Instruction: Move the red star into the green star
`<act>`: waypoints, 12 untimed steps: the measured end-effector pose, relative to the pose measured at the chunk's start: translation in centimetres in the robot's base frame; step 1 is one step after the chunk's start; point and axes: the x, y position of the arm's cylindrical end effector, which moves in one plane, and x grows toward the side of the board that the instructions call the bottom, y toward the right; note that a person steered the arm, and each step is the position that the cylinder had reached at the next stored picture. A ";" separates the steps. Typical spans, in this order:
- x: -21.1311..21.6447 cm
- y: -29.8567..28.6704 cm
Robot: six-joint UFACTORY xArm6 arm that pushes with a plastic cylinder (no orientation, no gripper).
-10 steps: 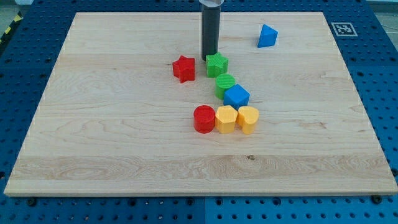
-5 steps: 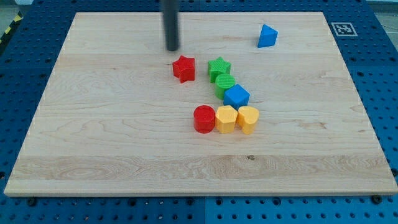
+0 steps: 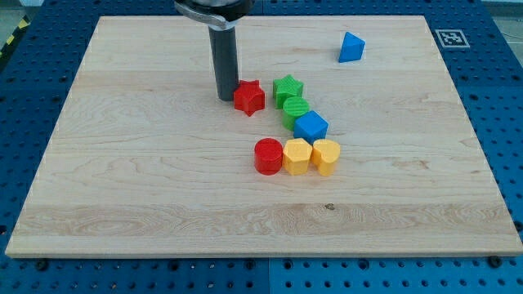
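The red star [image 3: 249, 97] lies on the wooden board [image 3: 147, 180], a little above its centre. The green star [image 3: 287, 88] lies just to its right, with a narrow gap between them. My tip [image 3: 226, 98] rests on the board right against the red star's left side. The dark rod rises from it to the view's top.
A green cylinder [image 3: 296, 110] touches the green star's lower right, with a blue cube [image 3: 310, 126] below it. A red cylinder [image 3: 267, 156], a yellow hexagon block [image 3: 297, 155] and a yellow heart-shaped block [image 3: 325, 156] form a row. A blue triangular block [image 3: 351, 47] sits at the top right.
My tip went from beside the green star leftward across the top, then down to the red star's left side. The red star has shifted right, closer to the green star.
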 end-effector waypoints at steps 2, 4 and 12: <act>1.3 -0.5; 2.8 -1.6; 1.5 2.0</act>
